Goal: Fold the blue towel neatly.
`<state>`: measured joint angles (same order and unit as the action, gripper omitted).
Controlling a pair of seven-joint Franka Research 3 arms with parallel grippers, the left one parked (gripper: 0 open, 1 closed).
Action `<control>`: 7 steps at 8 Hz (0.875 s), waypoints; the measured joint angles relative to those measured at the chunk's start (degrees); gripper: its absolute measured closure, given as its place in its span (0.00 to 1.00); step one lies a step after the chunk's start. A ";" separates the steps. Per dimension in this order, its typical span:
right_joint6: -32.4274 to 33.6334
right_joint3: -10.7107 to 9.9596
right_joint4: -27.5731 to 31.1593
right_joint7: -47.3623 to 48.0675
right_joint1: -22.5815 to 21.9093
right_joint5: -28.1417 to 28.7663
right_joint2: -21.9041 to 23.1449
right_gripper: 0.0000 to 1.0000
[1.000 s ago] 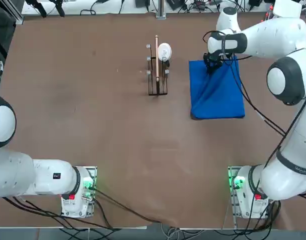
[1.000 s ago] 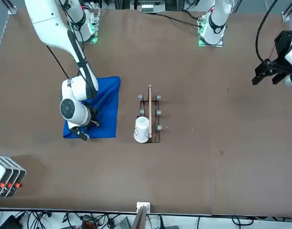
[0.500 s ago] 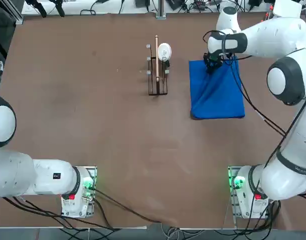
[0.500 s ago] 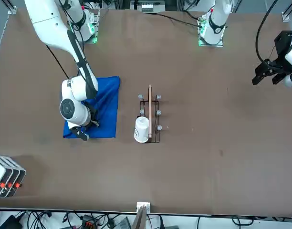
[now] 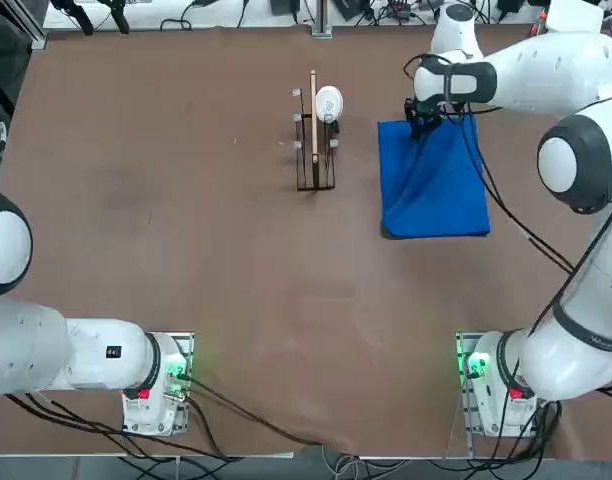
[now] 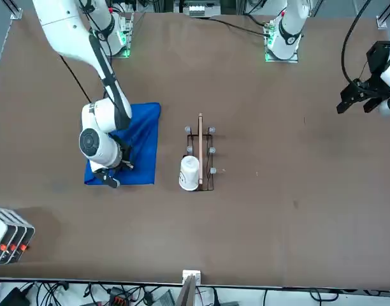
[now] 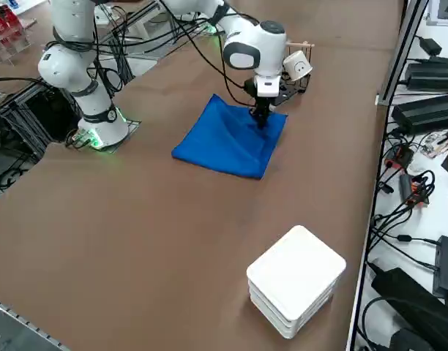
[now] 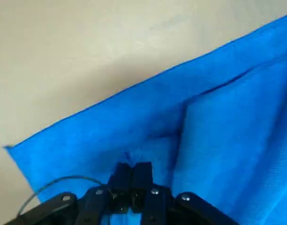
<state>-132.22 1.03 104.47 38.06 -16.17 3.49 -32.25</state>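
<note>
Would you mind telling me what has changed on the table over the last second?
Very little. The right gripper stays shut on the far edge of the blue towel, having crept only slightly toward the far side. The towel's outline, the wooden rack and white cup look unchanged.

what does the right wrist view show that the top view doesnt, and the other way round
Only the right wrist view shows the right pincer up close: its fingers are shut together, pinching the plain royal-blue rectangular towel, with a folded layer's edge visible beside them.

Only the top view shows the whole brown table, the dark wire-and-wood rack with a small white cup, and the towel's full outline beside that rack.

Both show the right pincer at the towel's far edge, and bare table beyond that edge.
</note>
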 joint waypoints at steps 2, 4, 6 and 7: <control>-0.04 0.42 -1.72 -0.04 -1.72 -0.09 0.04 0.98; -0.04 0.46 -3.99 -0.04 -4.33 -0.19 -0.01 0.98; -0.04 0.47 -5.54 -0.03 -6.18 -0.60 -0.63 0.98; -0.04 0.47 -6.54 -0.03 -6.88 -0.67 -1.41 0.98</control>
<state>-132.26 1.50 97.93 38.02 -23.05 2.82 -33.66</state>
